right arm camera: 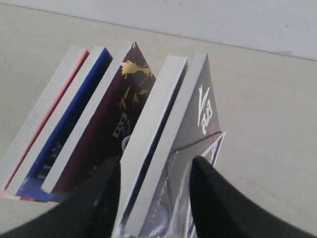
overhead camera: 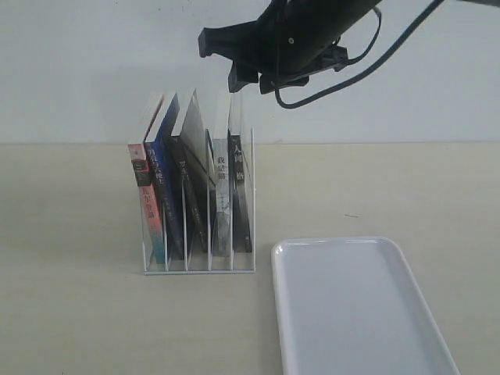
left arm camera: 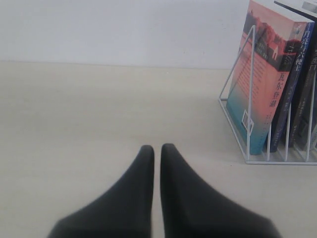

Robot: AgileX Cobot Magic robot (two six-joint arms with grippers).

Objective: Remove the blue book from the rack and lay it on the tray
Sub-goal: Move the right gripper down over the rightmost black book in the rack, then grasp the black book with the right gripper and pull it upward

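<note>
Blk arm (overhead camera: 312,31) w/ looped blk cable (overhead camera: 308,102)

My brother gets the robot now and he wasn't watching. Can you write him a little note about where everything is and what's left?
Left claw: shut, empty, low over the table beside the rack.
Right claw: open, empty, over the tops of the rightmost books.
Blue book: upright in the rack, second from left.
Tray: front-right of the rack, no book on it.
Done: nothing yet.
Left: grab the blue book, lift it out, lay it on the tray.
</note>
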